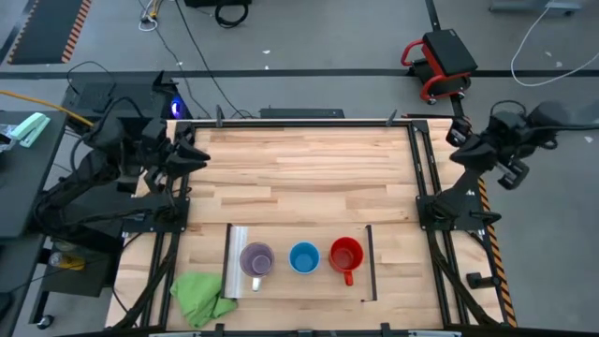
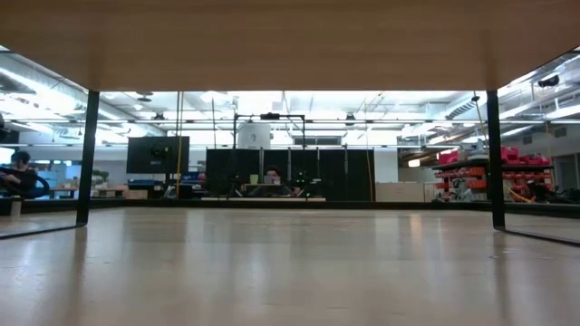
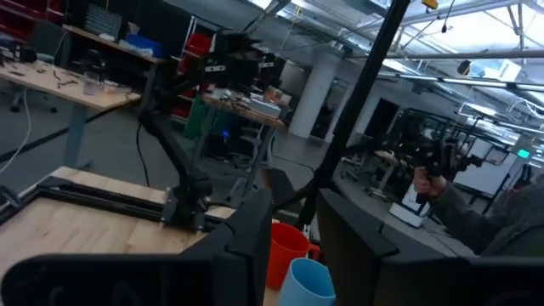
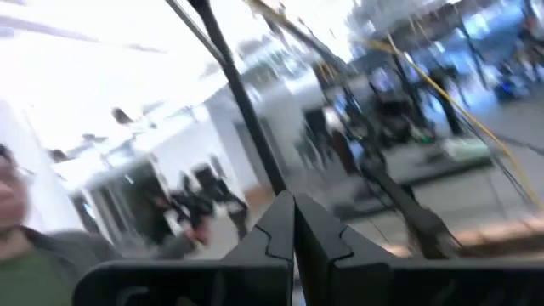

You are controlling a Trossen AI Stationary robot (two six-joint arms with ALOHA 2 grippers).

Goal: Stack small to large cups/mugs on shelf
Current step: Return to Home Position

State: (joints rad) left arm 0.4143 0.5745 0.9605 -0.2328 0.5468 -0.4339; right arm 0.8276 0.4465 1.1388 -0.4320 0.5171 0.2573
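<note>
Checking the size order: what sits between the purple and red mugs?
The blue mug stands between the purple mug and the red mug on the shelf; the high view shows it.

The left arm [image 1: 112, 154] and right arm [image 1: 501, 140] are matte black with blocky joints and black cables; the fingers [image 4: 276, 234] are flat and dark.

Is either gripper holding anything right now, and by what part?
Nothing is held. Left gripper open and empty, right gripper shut on nothing, both at the table's sides. The purple mug, blue mug and red mug stand free on the shelf.
</note>
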